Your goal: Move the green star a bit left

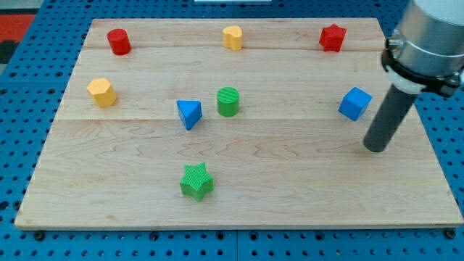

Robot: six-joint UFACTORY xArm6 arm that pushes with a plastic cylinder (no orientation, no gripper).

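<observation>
Star (196,181) in green lies far toward the view's left and slightly below my tip (375,148), a bare rod touching nothing, just below the blue cube (354,103).

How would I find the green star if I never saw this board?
Start at the wooden board and go to its bottom edge, a little towards the view's left. The green star sits there alone, below the blue triangle. The other green block, the green cylinder, is round and higher up; this one has points.
</observation>
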